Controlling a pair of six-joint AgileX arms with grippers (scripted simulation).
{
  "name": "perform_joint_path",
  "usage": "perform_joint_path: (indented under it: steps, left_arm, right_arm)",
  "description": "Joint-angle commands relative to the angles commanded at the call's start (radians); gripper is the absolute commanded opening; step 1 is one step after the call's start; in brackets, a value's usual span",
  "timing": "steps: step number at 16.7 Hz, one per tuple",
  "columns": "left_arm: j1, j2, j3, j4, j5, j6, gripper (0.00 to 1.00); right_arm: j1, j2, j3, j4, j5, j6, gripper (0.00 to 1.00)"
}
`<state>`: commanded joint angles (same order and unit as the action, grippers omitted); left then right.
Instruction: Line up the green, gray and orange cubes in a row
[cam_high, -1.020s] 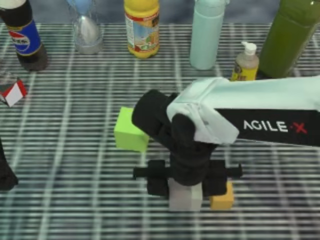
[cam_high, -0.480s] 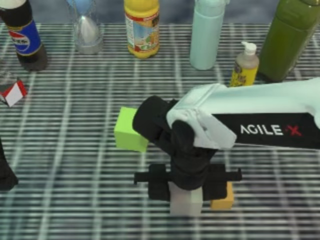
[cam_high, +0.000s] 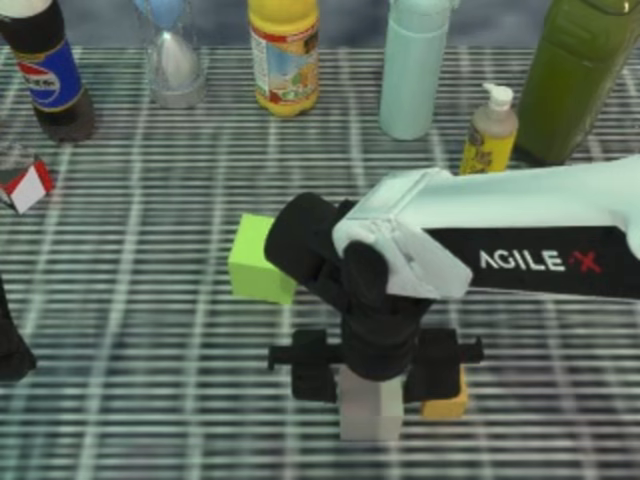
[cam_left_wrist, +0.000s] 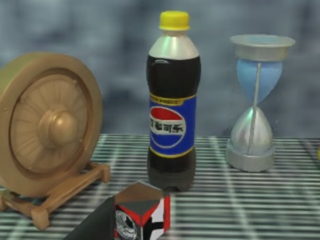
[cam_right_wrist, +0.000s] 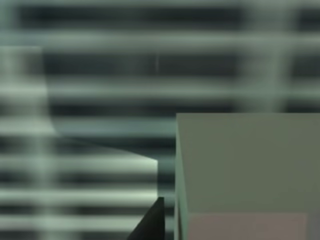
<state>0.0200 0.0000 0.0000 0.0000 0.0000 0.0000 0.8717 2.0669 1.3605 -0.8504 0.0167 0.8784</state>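
Right arm: white-and-black AgileX arm reaching in from the top view's right edge toward the table's near middle, wrist bent downward. Right gripper: pointed straight down, its two black fingers spread apart to either side of the wrist (fingertips mostly hidden under the wrist housing). Left arm: parked at the left edge, only a dark part visible there.

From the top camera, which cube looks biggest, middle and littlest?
1. Green cube, biggest.
2. Gray cube, middle.
3. Orange cube, littlest.
The right arm hides part of each cube, so the order is a little unsure.
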Motion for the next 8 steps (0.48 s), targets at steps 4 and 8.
perform_joint_path:
  steps: [4, 8]
  left_arm:
    - [0.0, 0.0, 0.0, 0.0, 0.0, 0.0, 1.0]
    - [0.0, 0.0, 0.0, 0.0, 0.0, 0.0, 1.0]
  right_arm:
    - [0.0, 0.0, 0.0, 0.0, 0.0, 0.0, 1.0]
    - [0.0, 0.0, 0.0, 0.0, 0.0, 0.0, 1.0]
